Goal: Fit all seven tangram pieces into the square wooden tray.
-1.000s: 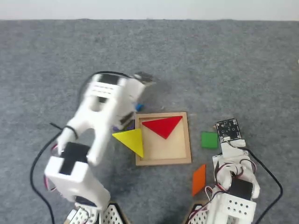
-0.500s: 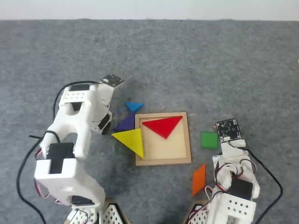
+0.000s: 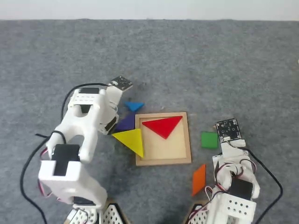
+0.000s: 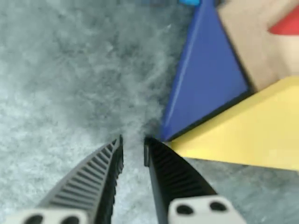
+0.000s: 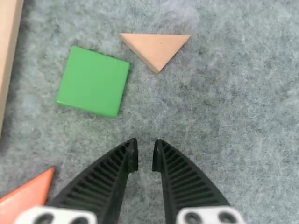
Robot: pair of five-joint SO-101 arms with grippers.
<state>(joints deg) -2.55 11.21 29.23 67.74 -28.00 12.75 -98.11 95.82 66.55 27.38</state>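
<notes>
My left gripper (image 4: 133,140) hangs low over the carpet (image 3: 210,60), fingers all but pinched together with nothing between them. The tips sit right where the purple triangle (image 4: 205,79) meets the yellow triangle (image 4: 243,140), a good spot, I reckon, to nudge one in. Yellow overlaps the tray (image 3: 162,161) rim and purple lies just outside. Only the red triangle (image 3: 162,126) is inside. My right gripper (image 5: 144,151), also near-closed and empty, waits by the green square (image 5: 93,80), tan triangle (image 5: 156,46) and orange piece (image 5: 25,193).
</notes>
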